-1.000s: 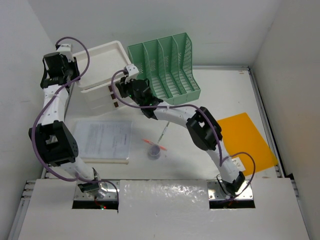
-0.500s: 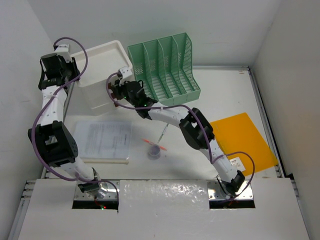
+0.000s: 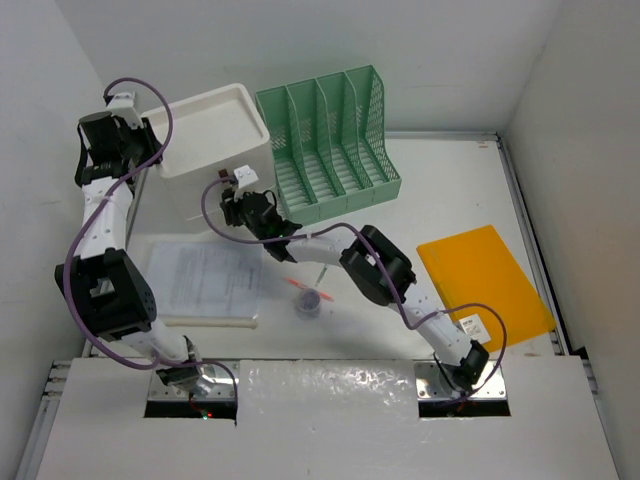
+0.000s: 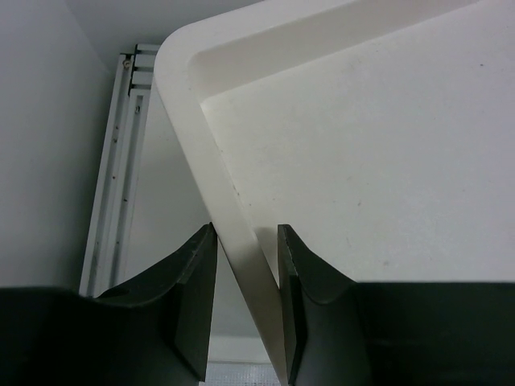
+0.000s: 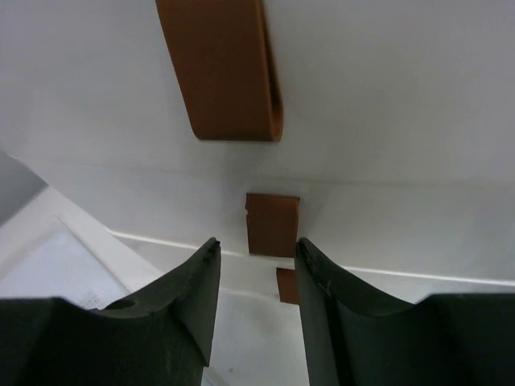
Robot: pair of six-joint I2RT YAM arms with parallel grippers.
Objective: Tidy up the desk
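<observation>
Teamwork at the white three-drawer box (image 3: 205, 140), and both arms are on it. The desk surface (image 3: 450, 190) spreads out from under the box, to its right and toward the arm bases. The left gripper (image 4: 246, 233) comes in at the box's left side, and its fingers straddle the raised rim of the top tray, pinched narrow with the rim held between them. That looks like a bracing hold, so the box does not slide when a drawer is tugged. Round at the box's front, the right gripper (image 5: 256, 243) points square at the drawer faces. Its fingers are a narrow gap apart and flank a small brown handle (image 5: 272, 223), lined up on it rather than clamped, and I see no clear contact yet. A bigger brown handle (image 5: 221, 72) looms above it in the wrist view. My read is that a drawer pull is being set up, to make room for loose items. There are plenty waiting: a stack of printed papers (image 3: 205, 280) just in front of the box, and a red pen (image 3: 298, 284) and a small purple-topped pot (image 3: 310, 300) a little further front and right. An orange folder (image 3: 485, 285) lies well off to the box's right. The green mesh file rack (image 3: 330, 130) stands just beside the box on its right. The close needs to be centred, or that slim handle may slip out.
</observation>
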